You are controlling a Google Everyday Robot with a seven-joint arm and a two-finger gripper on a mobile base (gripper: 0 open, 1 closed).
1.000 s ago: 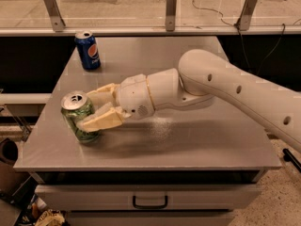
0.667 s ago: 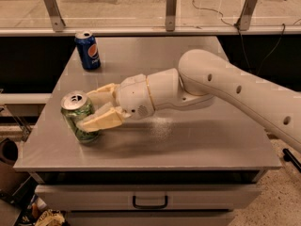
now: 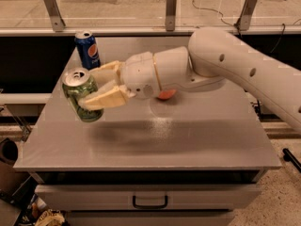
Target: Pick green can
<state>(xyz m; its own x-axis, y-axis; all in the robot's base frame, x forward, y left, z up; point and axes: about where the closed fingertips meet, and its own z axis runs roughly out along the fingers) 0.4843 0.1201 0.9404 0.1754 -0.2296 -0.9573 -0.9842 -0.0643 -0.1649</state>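
Pinching the tilted green can [image 3: 82, 94], fingers [image 3: 106, 99] hang above the table [image 3: 188, 140] near its left edge

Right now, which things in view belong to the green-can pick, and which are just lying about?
Job:
green can, tilted, clamped in the gripper

Lying about:
blue Pepsi can, upright at the back left of the table

Lab: end effector [image 3: 88, 88] above metal drawer cabinet [image 3: 188, 142]
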